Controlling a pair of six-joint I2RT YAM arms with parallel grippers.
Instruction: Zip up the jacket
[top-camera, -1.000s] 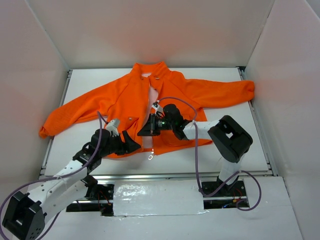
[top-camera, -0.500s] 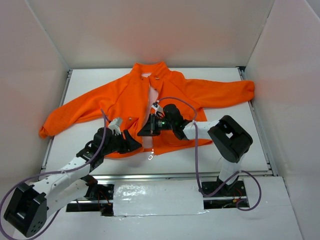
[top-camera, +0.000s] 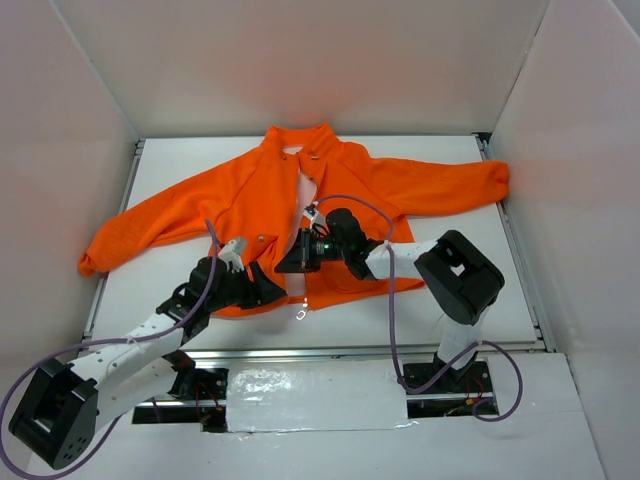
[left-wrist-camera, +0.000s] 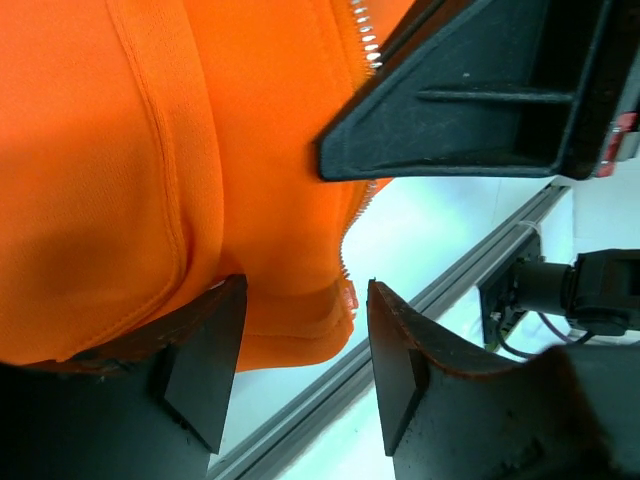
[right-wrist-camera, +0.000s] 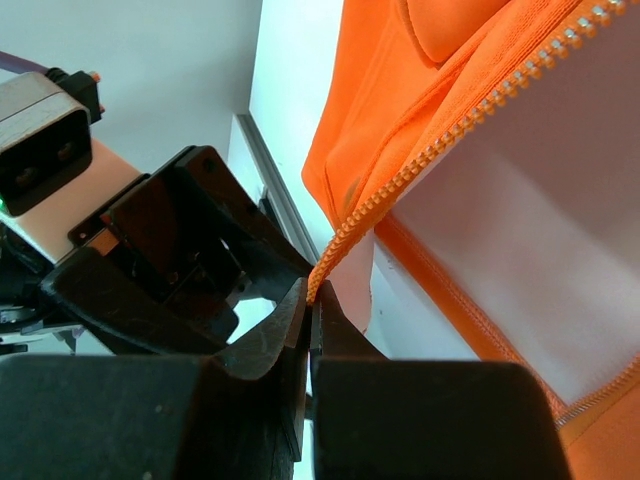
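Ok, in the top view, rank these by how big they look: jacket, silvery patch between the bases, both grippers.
1. jacket
2. silvery patch
3. left gripper and right gripper: they look about alike, so I won't rank them.

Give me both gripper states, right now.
Left gripper: jaws open, straddling the jacket at its bottom hem, not clamped.
Right gripper: shut on the jacket's zipper edge.
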